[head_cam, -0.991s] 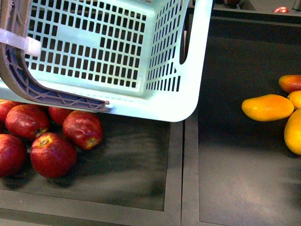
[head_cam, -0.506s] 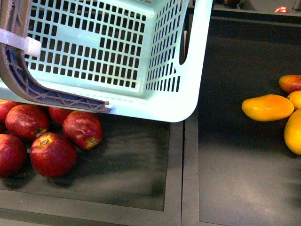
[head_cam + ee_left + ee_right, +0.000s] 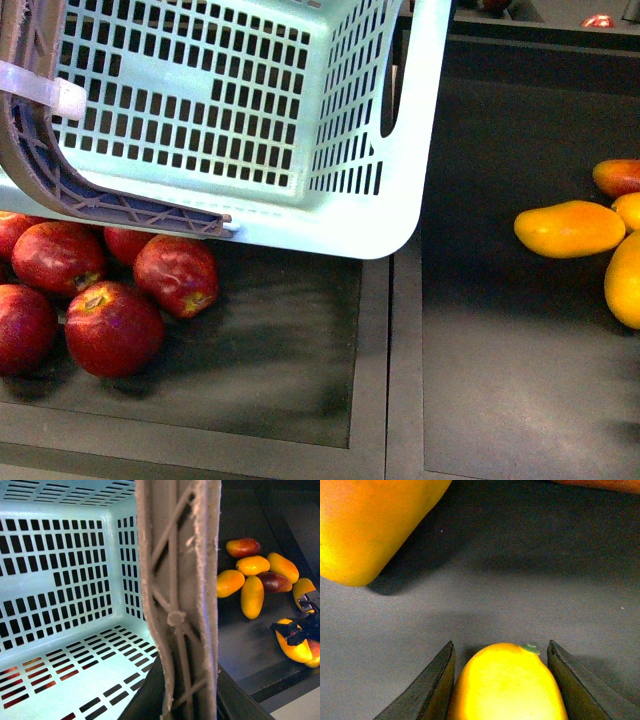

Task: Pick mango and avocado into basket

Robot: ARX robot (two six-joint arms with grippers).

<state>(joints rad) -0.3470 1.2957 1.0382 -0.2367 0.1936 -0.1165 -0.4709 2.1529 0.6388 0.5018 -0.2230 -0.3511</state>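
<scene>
Right gripper [image 3: 501,646] jaws pinch the mango [image 3: 507,690] right of the basket [image 3: 400,200], evidently for lifting. Basket tilted, presumably to receive fruit. Left gripper seen: jaws on the basket's handle.

Front camera looks down on basket [image 3: 250,120] and mangoes [image 3: 568,228], which only the left wrist camera shares.
</scene>
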